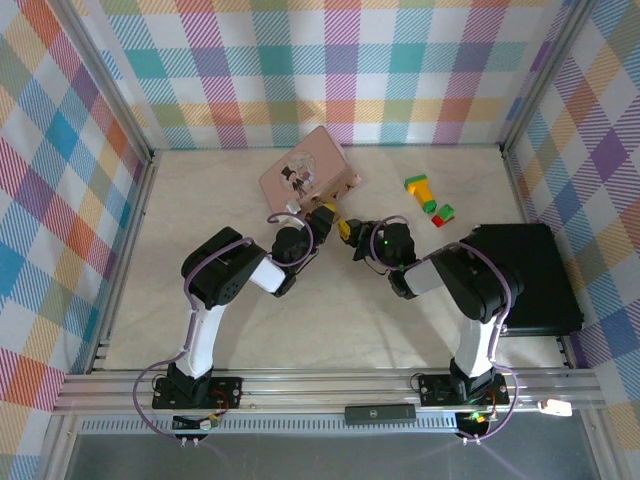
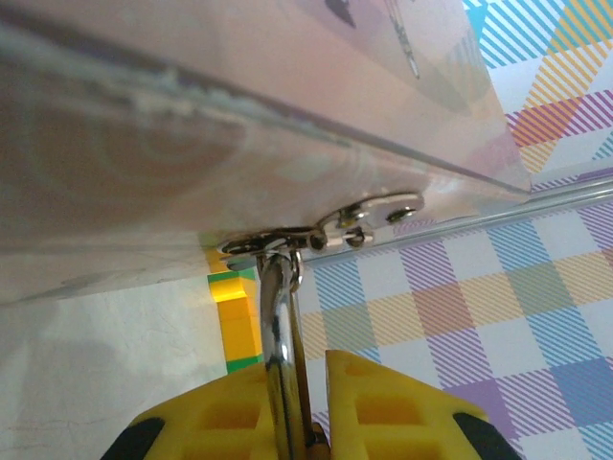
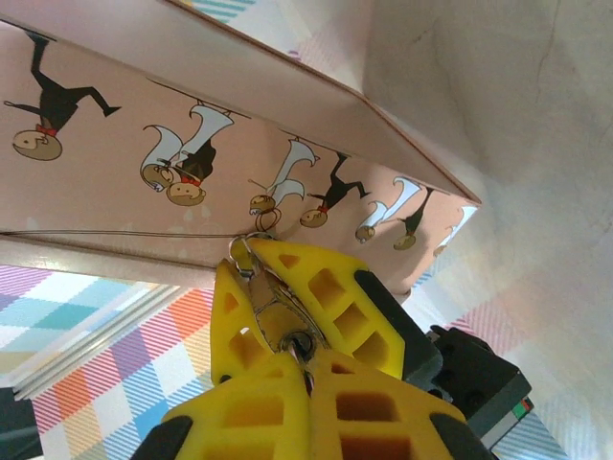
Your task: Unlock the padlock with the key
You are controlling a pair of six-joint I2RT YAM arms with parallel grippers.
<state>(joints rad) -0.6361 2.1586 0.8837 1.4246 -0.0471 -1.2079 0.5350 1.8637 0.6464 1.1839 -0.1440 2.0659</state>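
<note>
In the left wrist view my left gripper [image 2: 311,372] is shut on the padlock, whose silver shackle [image 2: 278,345] runs up through the hasp [image 2: 316,235] of the pink tin [image 2: 239,115]. From the right wrist view, the left gripper's yellow fingers [image 3: 321,287] clamp the brass padlock [image 3: 279,322] just under the tin [image 3: 192,125]. My right gripper [image 3: 308,372] is shut on the key [image 3: 305,351], whose tip sits at the padlock's keyhole. From above, the left gripper [image 1: 325,222] and right gripper [image 1: 358,240] meet nose to nose in front of the tin [image 1: 305,170].
A yellow-green-red toy block [image 1: 428,196] lies right of the tin and shows behind the shackle [image 2: 235,316]. A black box [image 1: 530,278] sits at the right edge. Checked walls enclose the table [image 1: 237,326] on three sides.
</note>
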